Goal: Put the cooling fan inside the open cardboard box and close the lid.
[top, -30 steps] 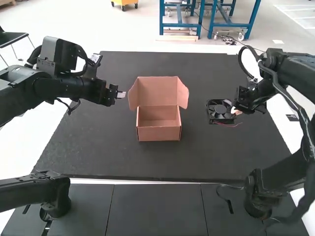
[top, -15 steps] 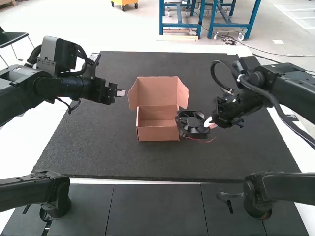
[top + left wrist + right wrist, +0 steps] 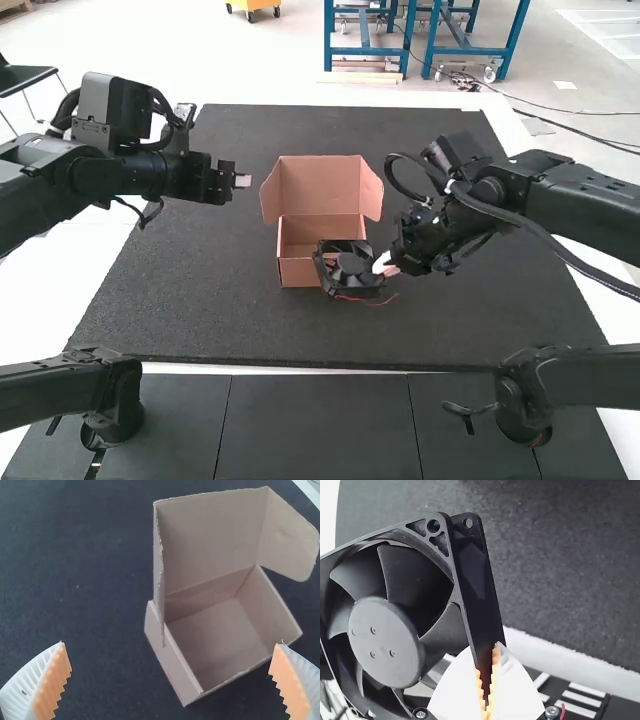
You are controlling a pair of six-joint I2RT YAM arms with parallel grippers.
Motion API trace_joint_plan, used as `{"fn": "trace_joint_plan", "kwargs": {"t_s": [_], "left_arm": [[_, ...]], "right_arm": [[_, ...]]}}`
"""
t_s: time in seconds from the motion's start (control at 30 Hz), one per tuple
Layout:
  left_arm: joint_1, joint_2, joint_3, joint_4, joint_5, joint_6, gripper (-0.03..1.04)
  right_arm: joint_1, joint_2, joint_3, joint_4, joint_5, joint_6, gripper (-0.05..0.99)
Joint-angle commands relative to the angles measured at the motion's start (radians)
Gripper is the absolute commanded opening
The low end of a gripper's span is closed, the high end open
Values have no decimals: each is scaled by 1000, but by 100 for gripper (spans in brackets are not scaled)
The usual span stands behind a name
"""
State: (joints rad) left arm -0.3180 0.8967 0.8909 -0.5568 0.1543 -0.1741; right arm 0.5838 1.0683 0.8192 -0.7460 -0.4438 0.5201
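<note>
The right tool (image 3: 385, 265) pinches the fan (image 3: 350, 270) by one frame edge, holding it on edge, likely so it can drop straight into the box (image 3: 300, 270) mid-bench. The fan hangs at the box corner nearest the bench's front right and hides it, so I can't tell whether it clears the rim. The left tool (image 3: 238, 181), spread wide and empty, hovers left of the upright lid (image 3: 320, 185), probably waiting to fold it.
</note>
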Motion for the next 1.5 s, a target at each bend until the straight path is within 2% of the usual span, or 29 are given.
{"fn": "trace_joint_plan", "kwargs": {"t_s": [0.0, 0.33, 0.67, 0.97, 1.13, 1.47], "left_arm": [[8, -5, 2, 15, 1, -31, 94], [8, -7, 2, 24, -9, -48, 94], [10, -8, 0, 34, -9, -67, 94], [10, -8, -1, 43, -10, -87, 94], [10, -12, -4, 46, -10, -90, 94], [10, -15, -6, 44, -10, -97, 94]], "right_arm": [[33, 33, 12, 28, 16, 40, -2], [51, 154, 46, 96, 68, 40, -2], [103, 272, 106, 177, 93, 50, -2], [156, 335, 163, 217, 180, 86, -2], [154, 366, 182, 229, 206, 93, -2], [148, 421, 207, 290, 320, 87, -2]]}}
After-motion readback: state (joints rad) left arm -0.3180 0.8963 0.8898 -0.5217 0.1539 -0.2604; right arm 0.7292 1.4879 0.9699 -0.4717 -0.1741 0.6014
